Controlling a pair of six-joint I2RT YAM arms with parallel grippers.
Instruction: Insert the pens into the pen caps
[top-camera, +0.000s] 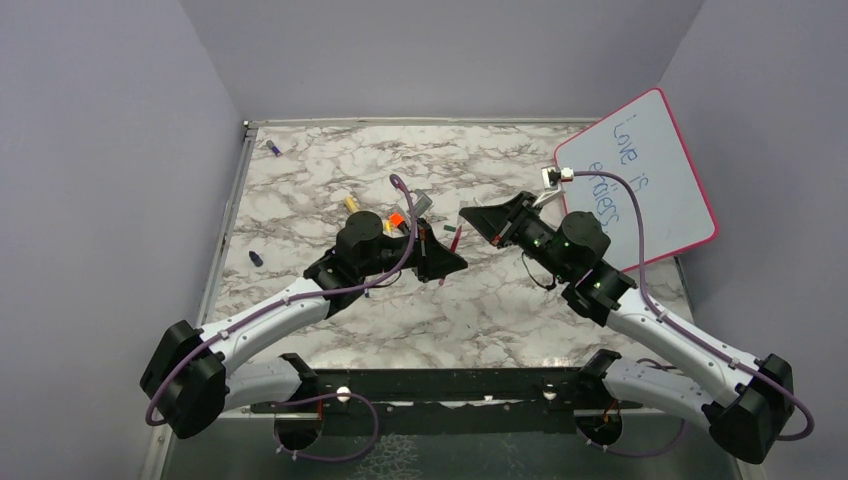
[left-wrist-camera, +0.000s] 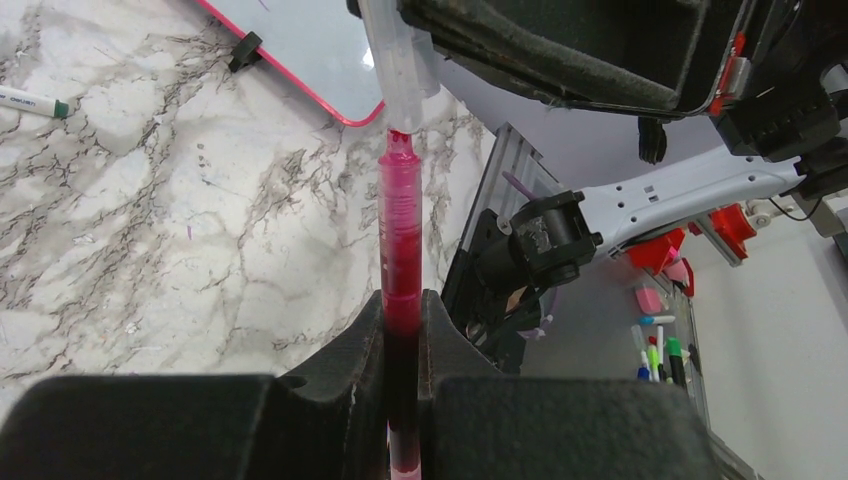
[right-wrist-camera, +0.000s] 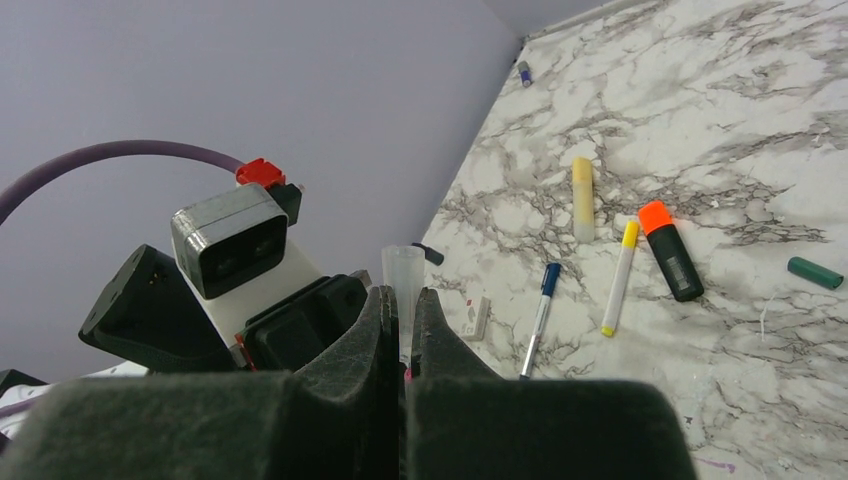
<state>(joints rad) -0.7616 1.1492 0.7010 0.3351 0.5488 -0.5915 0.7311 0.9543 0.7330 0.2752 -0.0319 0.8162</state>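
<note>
As the dark red translucent pen (left-wrist-camera: 402, 230) meets the clear plastic tubular cap (left-wrist-camera: 398, 60), tip touches mouth.
The left pincer (left-wrist-camera: 402, 315) grips the pen's barrel, tip jutting beyond; the right pincer (right-wrist-camera: 403, 305) pinches the cap at that tip, above the marbled worktop (top-camera: 480, 310).

Plain lavender walls (top-camera: 440, 50) enclose the marble-patterned tabletop (top-camera: 500, 310) at nine, twelve and three o'clock; an aluminium rail (top-camera: 222, 225) edges its nine-o'clock side.
</note>
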